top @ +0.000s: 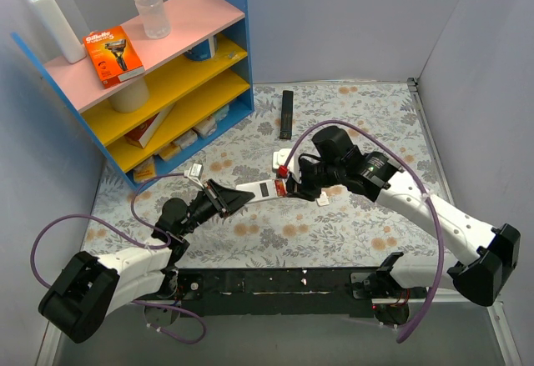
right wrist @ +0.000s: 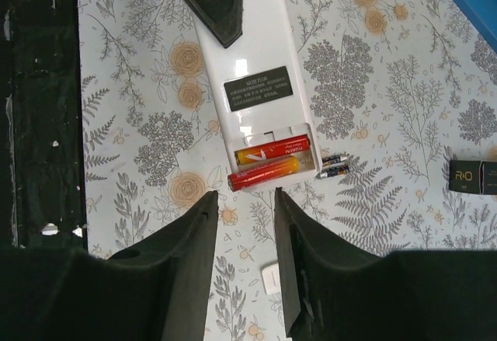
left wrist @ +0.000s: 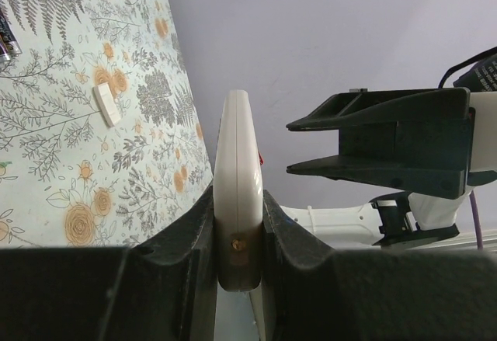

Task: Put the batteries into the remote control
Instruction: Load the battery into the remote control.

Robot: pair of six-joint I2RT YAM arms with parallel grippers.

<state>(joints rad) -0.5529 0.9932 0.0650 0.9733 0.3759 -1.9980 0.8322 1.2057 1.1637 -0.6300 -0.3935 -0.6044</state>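
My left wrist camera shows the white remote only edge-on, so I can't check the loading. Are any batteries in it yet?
Observer: Yes. The right wrist view shows two red-orange cylindrical batteries lying in the opened back of the white plastic remote control.
Operator: Both seated?
Observer: The inner one looks flat. The one nearest the remote's end lies slanted and is apparently not pressed home.
Operator: Where is the right arm relative to them?
Observer: The black right gripper hovers just beyond that end, its open jaws pointed at the slanted battery.
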